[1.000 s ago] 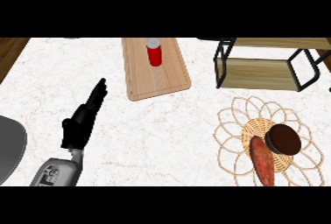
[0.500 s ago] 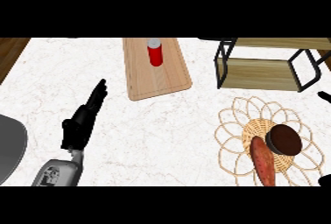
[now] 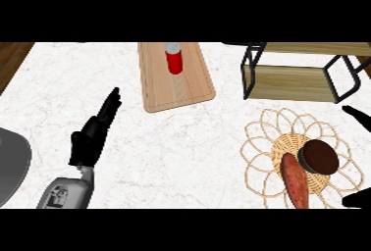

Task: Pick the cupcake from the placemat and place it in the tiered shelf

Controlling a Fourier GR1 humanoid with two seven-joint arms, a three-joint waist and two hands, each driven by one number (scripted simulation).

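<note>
Cupcake (image 3: 319,157), dark brown round top, on woven placemat (image 3: 290,144)

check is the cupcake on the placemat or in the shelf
On the placemat: the cupcake rests on its woven centre, apart from the shelf.

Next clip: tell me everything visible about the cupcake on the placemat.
The dark brown round cupcake shows from above as a smooth, near-circular chocolate-coloured disc; a strip of its dark wrapper is visible along the left side. It sits upright on the dense woven centre of the tan wicker flower-shaped placemat. Its left edge meets the upper tip of the long reddish-orange vegetable lying beside it. Nothing grips it.
</note>
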